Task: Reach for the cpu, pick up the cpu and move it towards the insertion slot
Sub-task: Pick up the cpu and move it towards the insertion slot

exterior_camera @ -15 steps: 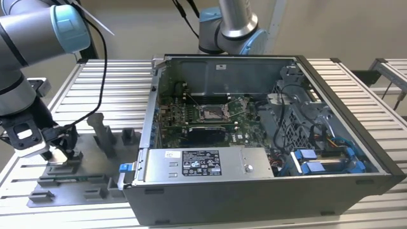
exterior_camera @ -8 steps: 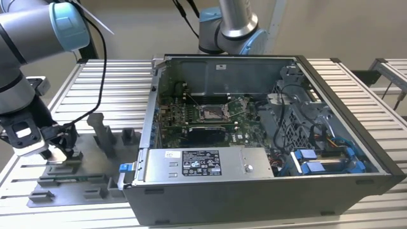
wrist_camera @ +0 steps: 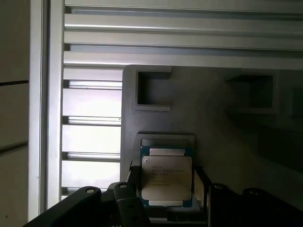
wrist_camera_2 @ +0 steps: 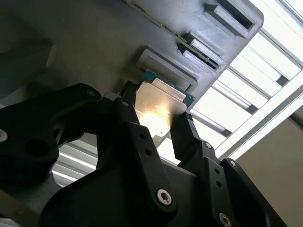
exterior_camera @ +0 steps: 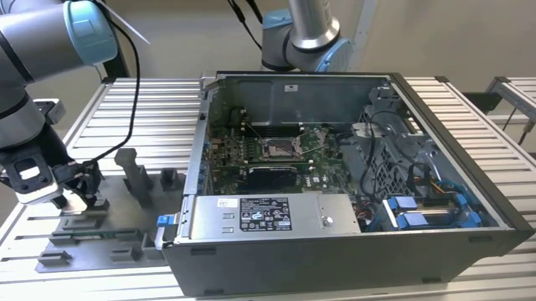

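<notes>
- The reach is looking finished. The gripper (wrist_camera_2: 158, 118) is sitting low at the grey fixture tray (exterior_camera: 92, 241) on the exterior view's left, well apart from the computer case (exterior_camera: 469, 207).
- The jaws are pinching the cpu (wrist_camera: 166, 177) by two opposite edges, with one dark finger (wrist_camera_2: 127, 118) pressing in on each side in both wrist views.
- The cpu is lying directly over its recess in the tray, silvery top facing the cameras. I cannot tell whether it is lifting clear of the recess or resting in it.
- So the pick-up is looking to be under way at most, and the carry is not yet showing. The insertion slot (exterior_camera: 280, 148) is sitting in the middle of the board inside the case, far from the cpu.
- Counting the task's things, I am finding one cpu, one insertion slot and one gripper.
- Counting the rest, I am finding one computer case, one fixture tray and one slatted counter (exterior_camera: 150, 106) carrying them. Two empty recesses (wrist_camera: 151, 90) are showing beyond the cpu in the first wrist view, and a second arm (exterior_camera: 305, 31) is standing behind the case.
</notes>
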Available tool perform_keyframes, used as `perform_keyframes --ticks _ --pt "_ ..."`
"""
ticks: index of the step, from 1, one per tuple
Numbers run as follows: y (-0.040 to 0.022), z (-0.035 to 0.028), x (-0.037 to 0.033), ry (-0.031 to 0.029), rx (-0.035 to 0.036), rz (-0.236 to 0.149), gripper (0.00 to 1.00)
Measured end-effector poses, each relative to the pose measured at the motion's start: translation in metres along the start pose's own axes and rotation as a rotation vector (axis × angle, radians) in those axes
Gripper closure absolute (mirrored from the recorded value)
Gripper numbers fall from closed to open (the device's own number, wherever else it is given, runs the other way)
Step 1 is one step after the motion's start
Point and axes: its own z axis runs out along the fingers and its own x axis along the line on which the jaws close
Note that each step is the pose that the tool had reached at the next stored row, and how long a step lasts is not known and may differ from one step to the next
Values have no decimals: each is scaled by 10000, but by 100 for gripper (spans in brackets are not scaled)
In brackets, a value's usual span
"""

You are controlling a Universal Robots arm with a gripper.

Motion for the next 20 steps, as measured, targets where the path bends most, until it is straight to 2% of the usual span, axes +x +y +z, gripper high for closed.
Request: perform_keyframes --ticks 9,20 --pt "1 -30 0 0 0 0 100" --pt "6 -163 -2 0 1 0 100"
